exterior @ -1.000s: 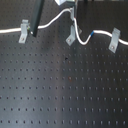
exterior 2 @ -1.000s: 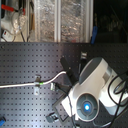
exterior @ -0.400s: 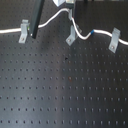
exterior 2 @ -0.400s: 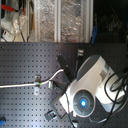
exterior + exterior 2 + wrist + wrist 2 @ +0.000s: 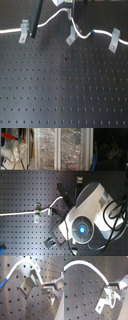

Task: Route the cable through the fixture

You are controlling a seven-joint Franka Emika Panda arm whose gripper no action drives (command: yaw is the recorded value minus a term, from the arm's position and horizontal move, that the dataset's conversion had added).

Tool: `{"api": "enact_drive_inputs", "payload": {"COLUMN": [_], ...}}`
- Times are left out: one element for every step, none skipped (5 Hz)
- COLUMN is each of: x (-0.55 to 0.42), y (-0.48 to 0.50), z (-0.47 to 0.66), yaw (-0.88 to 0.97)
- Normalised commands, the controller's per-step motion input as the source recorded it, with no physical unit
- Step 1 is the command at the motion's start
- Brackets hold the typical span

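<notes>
We see a black perforated worktop (image 5: pixel 65 95) carrying three small silver-grey brackets along its far edge in the first exterior view: one at the first exterior view's left (image 5: pixel 23 31), the fixture (image 5: pixel 73 34) in the middle, another at the right (image 5: pixel 115 39). The white cable (image 5: pixel 50 20) trails across them over the board.

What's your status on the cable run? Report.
End effector shut on cable. Cable at middle fixture, held up by the gripper; seating unclear. Nothing in the way.

Three metal brackets (image 5: pixel 22 31) (image 5: pixel 115 39) stand on the black perforated board (image 5: pixel 64 90).
</notes>
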Motion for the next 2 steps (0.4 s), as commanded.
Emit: {"api": "enact_drive_inputs", "payload": {"x": [-0.071,0.000], "y": [-0.078,0.000], "z": [0.05,0.00], "yaw": [0.00,0.00]}}
